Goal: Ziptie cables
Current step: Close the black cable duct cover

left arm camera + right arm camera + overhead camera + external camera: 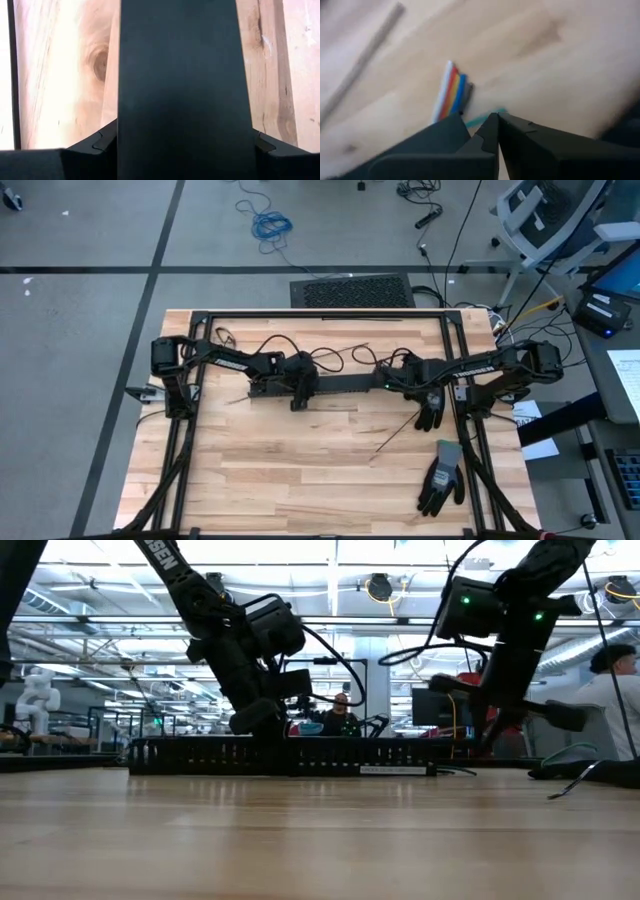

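- Light wooden table (300, 480): it serves as the work surface and is bounded by a black metal frame.
- Long black slotted rail (345, 384): it is laid flat across the middle of the table, between the two arms.
- Left gripper (299, 392): it is set at the rail's left half. Its jaws are closed on the wide black body, which fills the space between them in the left wrist view.
- Right gripper (497, 117): it is lowered near the table's right side with its jaws pressed together. Whether a wire is pinched cannot be told.
- Grey and black work glove (440, 478): it is lying at the near right corner, well apart from the work.
- Flat bundle of thin white, red, yellow and blue cables (451, 92): it is seen against the wood by the right gripper's fingertips.
  - Handling is judged to be light, limp and easily splayed, with little risk of damage.
  - A hold is recommended near the gathered end, across all the wires together, so that the strands are kept bunched.
- Thin stiff black zip-tie strip (395, 438): it is lying loose on the table near the right gripper and has not yet been applied.
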You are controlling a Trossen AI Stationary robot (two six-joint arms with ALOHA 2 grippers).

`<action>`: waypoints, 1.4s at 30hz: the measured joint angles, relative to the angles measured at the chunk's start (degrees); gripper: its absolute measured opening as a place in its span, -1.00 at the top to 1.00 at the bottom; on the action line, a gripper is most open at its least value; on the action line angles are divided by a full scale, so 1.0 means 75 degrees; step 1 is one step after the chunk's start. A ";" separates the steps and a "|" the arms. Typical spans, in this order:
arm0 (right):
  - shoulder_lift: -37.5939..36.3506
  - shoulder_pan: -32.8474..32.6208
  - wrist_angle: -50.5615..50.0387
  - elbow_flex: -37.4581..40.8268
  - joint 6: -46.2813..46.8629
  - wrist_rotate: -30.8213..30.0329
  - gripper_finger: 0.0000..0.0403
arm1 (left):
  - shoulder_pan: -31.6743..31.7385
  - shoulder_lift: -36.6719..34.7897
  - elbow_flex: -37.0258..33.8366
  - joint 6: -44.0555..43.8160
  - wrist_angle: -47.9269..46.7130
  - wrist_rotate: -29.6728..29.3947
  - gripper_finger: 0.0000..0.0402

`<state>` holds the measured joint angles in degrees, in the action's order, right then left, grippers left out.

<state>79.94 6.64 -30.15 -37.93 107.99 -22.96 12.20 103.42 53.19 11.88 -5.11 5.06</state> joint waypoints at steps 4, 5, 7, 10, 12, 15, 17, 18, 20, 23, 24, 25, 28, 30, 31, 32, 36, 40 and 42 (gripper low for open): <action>0.0009 0.0019 0.0480 0.0037 -0.0045 -0.0222 1.00 | -0.0116 -0.0006 -0.0012 -0.0067 -0.0107 -0.0058 -0.25; 0.0009 0.0019 0.0467 0.0037 0.0030 -0.0171 1.00 | -0.0132 0.0011 -0.0012 -0.0107 -0.0082 -0.0061 -0.25; 0.0009 0.0016 0.0392 0.0037 0.0093 0.0025 1.00 | -0.0145 0.0018 -0.0015 -0.0145 -0.0041 -0.0058 -0.25; 0.0009 0.0014 0.0341 0.0037 0.0079 0.0361 1.00 | -0.0163 0.0058 -0.0015 -0.0125 0.0007 -0.0132 -0.25; 0.0009 -0.0044 0.0328 0.0037 0.0131 0.0392 1.00 | -0.0160 0.0061 -0.0015 -0.0112 0.0004 -0.0214 -0.25; 0.0009 -0.0131 0.0316 0.0037 0.0335 0.0401 1.00 | -0.0151 0.0064 -0.0015 -0.0145 0.0005 -0.0223 -0.25; 0.0017 -0.0190 0.0281 0.0036 0.0365 0.0411 1.00 | -0.0161 0.0067 -0.0015 -0.0145 0.0010 -0.0222 -0.25; 0.0056 -0.0210 0.0280 0.0034 0.0370 0.0423 1.00 | -0.0170 0.0067 -0.0015 -0.0139 0.0013 -0.0232 -0.25; 0.0082 -0.0222 0.0282 0.0034 0.0253 0.0455 1.00 | -0.0189 0.0067 -0.0015 -0.0081 0.0010 -0.0265 -0.25; 0.0005 -0.0270 0.0078 0.0002 0.0048 0.0492 1.00 | -0.0192 0.0067 -0.0008 -0.0090 -0.0060 -0.0282 -0.25; -0.0075 -0.0318 -0.0198 -0.0044 0.0235 0.0533 1.00 | -0.0193 0.0067 0.0008 -0.0083 -0.0088 -0.0282 -0.25; -0.0151 -0.0349 -0.0438 -0.0067 0.0379 0.0536 1.00 | -0.0195 0.0067 0.0023 -0.0075 -0.0105 -0.0281 -0.25; -0.0261 -0.0429 -0.0781 -0.0068 0.0458 0.0436 1.00 | -0.0200 0.0068 0.0044 -0.0091 -0.0094 -0.0263 -0.25; -0.0291 -0.0421 -0.0630 -0.0068 0.0243 0.0358 1.00 | -0.0195 0.0076 0.0033 -0.0184 0.0005 -0.0184 -0.25; -0.0291 -0.0416 -0.0579 -0.0062 0.0133 0.0312 1.00 | -0.0189 0.0082 0.0026 -0.0260 0.0059 -0.0174 -0.25; -0.0291 -0.0412 -0.0533 -0.0055 0.0051 0.0215 1.00 | -0.0181 0.0084 0.0035 -0.0380 0.0067 -0.0154 -0.25; -0.0291 -0.0403 -0.0480 -0.0040 -0.0097 0.0041 1.00 | -0.0105 0.0105 0.0189 -0.0693 -0.0102 0.0090 -0.27; -0.0291 -0.0409 -0.0414 -0.0041 -0.0302 0.0131 1.00 | -0.0008 0.0116 0.0418 -0.0751 0.0042 0.0661 -0.40; -0.0291 -0.0409 -0.0468 -0.0042 -0.0513 0.0128 1.00 | 0.0012 0.0105 0.0553 -0.0751 0.0002 0.0970 -0.48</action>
<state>77.76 3.57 -33.66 -38.24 104.14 -22.00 12.29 104.20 57.34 6.24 -5.09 12.33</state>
